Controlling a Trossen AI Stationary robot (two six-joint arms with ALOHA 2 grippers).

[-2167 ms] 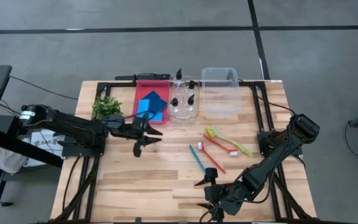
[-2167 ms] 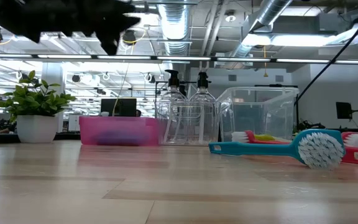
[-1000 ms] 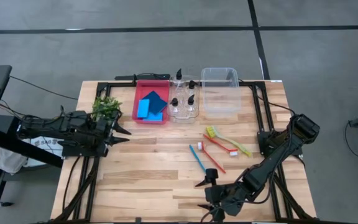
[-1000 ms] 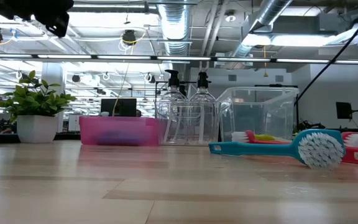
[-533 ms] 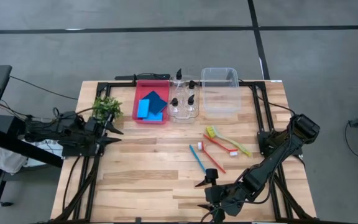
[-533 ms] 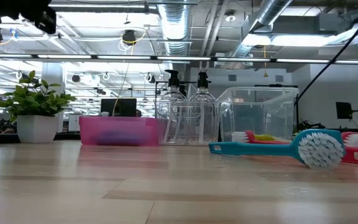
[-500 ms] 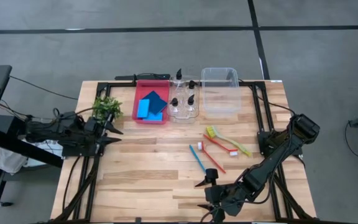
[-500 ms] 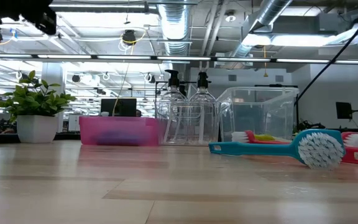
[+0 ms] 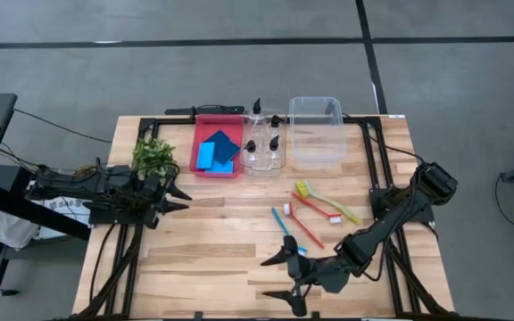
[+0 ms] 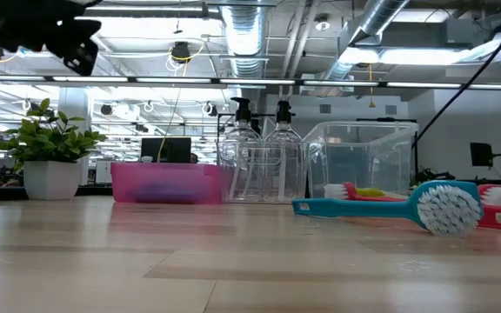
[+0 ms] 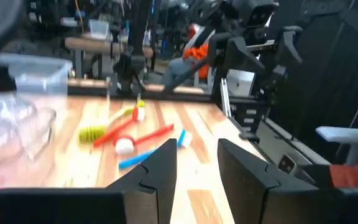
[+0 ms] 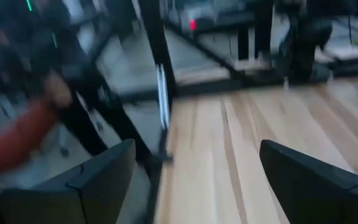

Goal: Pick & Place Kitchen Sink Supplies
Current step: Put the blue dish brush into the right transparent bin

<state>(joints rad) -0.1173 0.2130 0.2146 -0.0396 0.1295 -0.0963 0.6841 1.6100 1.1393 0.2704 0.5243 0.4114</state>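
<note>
Waiting arms, supplies sorted and loose

Table (image 9: 212, 241) carries a clear bin (image 9: 317, 130), a red bin (image 9: 202, 132) holding the dark sponge (image 9: 224, 146) and light sponge (image 9: 207, 156), and pump bottles (image 9: 264, 143) in a clear tray between them. Four brushes (image 9: 315, 212) lie loose mid-table. Left gripper (image 9: 175, 197) sits beside the plant (image 9: 153, 153), fingers slightly parted. Right gripper (image 9: 284, 278) is spread wide near the front edge.

The left gripper (image 9: 173, 198) reaches in high from the table's left side, its 2 fingers spread and empty. The right gripper (image 9: 279, 278) hangs over the near edge, fingers wide apart, holding nothing.
</note>
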